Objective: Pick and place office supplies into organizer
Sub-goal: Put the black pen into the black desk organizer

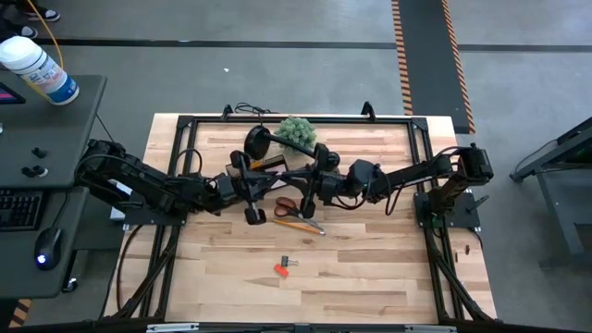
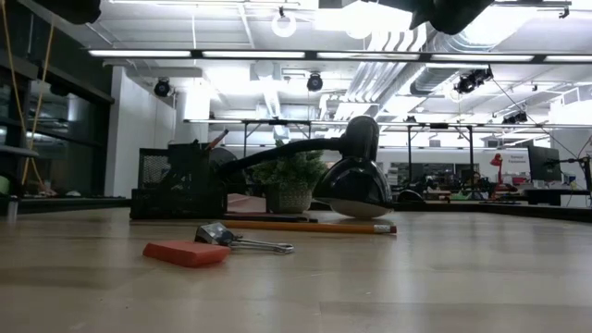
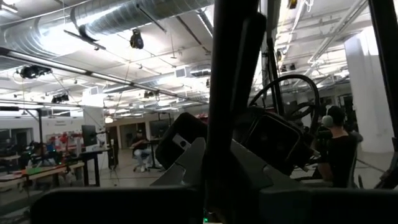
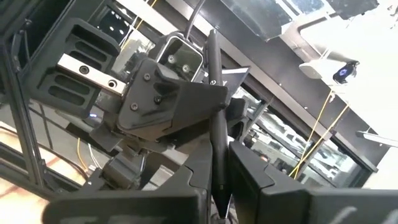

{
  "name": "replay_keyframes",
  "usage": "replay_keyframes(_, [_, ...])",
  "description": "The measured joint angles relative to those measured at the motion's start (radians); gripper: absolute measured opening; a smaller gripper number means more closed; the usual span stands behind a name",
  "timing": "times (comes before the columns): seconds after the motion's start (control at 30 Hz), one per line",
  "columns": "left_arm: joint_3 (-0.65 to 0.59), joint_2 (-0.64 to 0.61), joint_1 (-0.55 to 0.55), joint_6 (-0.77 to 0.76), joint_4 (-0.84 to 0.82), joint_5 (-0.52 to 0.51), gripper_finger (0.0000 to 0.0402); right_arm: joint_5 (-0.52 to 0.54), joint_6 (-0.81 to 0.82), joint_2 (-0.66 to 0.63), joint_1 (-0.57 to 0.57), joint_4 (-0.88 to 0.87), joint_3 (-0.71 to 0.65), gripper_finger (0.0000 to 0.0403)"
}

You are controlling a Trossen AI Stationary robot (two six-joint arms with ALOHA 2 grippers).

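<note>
Landmark: green plant (image 1: pixel 298 131) in a small pot, at the back middle of the table (image 1: pixel 370 277).
Beside the plant: black lamp (image 2: pixel 356 180). From table height its round head sits just to one side of the plant and the organizer (image 2: pixel 180 185) to the other.
In the way: both arms meet just in front of the plant. From above they cover most of the organizer and part of the lamp.
Off the table: a white bottle (image 1: pixel 37 67), a keyboard (image 1: pixel 18 208) and a mouse (image 1: pixel 48 248) on the side desk, well away from the plant. A seated person (image 3: pixel 339 152) is in the room behind.
Count, supplies: one pair of orange-handled scissors (image 1: pixel 294 204), one pencil (image 2: pixel 305 225), one red-orange pad (image 2: pixel 185 252), one binder clip (image 2: pixel 242 240), one thin black tool (image 4: pixel 211 62).
Count, rest: one organizer, one lamp, one plant, two arms.
Supplies on the table: scissors and pencil lie in front of the plant, just past the grippers, the pencil nearer the front edge. Pad and clip lie further forward again, touching or nearly so.
Thin black tool: off the table, in the air in front of the plant, gripped at both ends.
Left gripper (image 4: pixel 202 87): arm reaches in high from the left side, wrist turned toward the other arm. Fingers are closed around the upper part of the tool.
Right gripper (image 4: pixel 219 174): arm stretched in from the right, facing the left one. Fingers are clamped on the tool's lower end.
Organizer: dark compartmented box on the table beside the plant. Something orange sticks up out of it, too small to name.
</note>
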Motion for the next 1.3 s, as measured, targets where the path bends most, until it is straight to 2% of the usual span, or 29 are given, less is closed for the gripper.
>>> replay_keyframes(0.1, [0.0,0.0,0.0,0.001,0.001,-0.016,0.0046,0.014,0.006,0.0,0.0,-0.028,0.001,0.0025])
replay_keyframes(0.2, [0.0,-0.001,0.0,0.001,0.004,-0.03,0.0039,0.03,0.02,0.003,0.0,-0.081,-0.003,0.0027])
replay_keyframes(0.33, [0.0,-0.001,0.0,0.013,-0.009,-0.032,0.0007,0.04,0.032,0.001,0.0,-0.121,-0.002,0.0085])
replay_keyframes(0.47, [0.0,-0.001,0.0,0.016,-0.017,-0.036,0.001,0.087,0.055,0.002,0.0,-0.095,-0.002,0.013])
replay_keyframes(0.83, [0.001,-0.001,0.0,0.032,-0.032,-0.052,0.0003,0.088,0.059,0.002,-0.002,-0.115,-0.002,0.0118])
replay_keyframes(1.3, [-0.05,-0.037,0.0,0.1,-0.074,-0.23,0.0001,0.22,-0.005,0.002,0.024,-0.181,-0.002,0.0118])
